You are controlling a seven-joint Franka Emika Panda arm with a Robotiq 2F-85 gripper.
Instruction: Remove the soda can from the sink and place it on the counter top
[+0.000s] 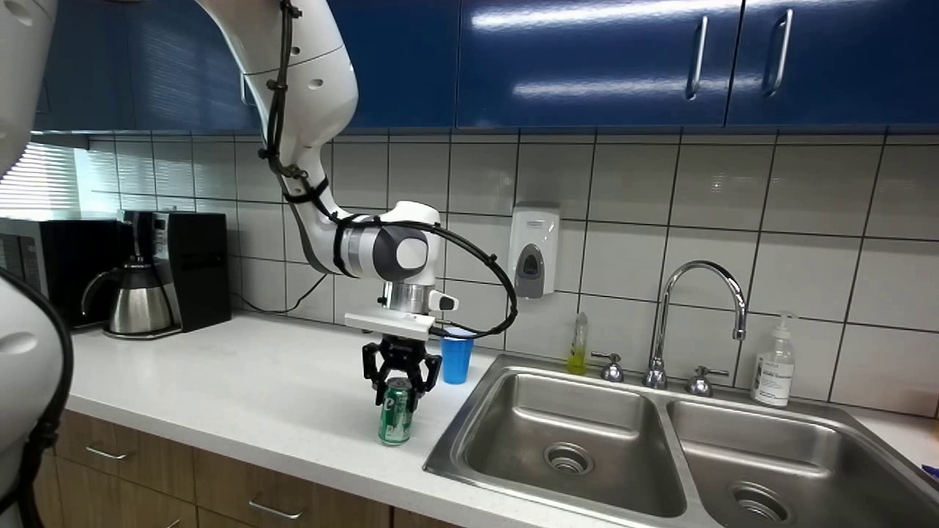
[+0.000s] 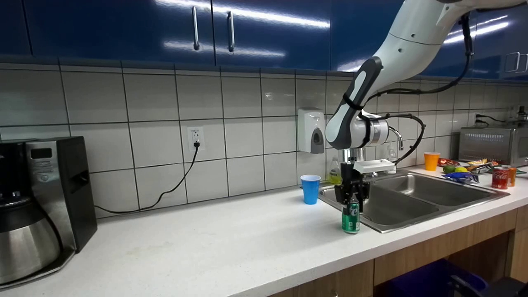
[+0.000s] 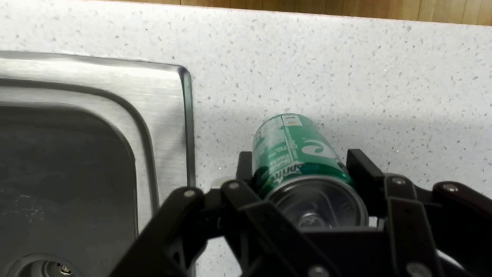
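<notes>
The green soda can (image 1: 396, 429) stands upright at the counter top (image 1: 293, 374), just beside the sink (image 1: 456, 434). It shows in both exterior views, also here (image 2: 350, 225), and in the wrist view (image 3: 292, 142), where its silvery top faces my camera. Its base rests on the counter. My gripper (image 1: 397, 403) points straight down, with one finger on each side of the can's upper half. In the wrist view the fingers (image 3: 299, 169) lie against the can's sides. Part of the can's top is hidden by the gripper.
A blue cup (image 1: 456, 359) stands behind my gripper near the sink's back corner. The chrome faucet (image 1: 660, 330), a yellow-green soap bottle (image 1: 578, 346) and a pump bottle (image 1: 775, 367) line the sink's back. A coffee maker (image 2: 53, 198) stands at the counter's far end from the sink.
</notes>
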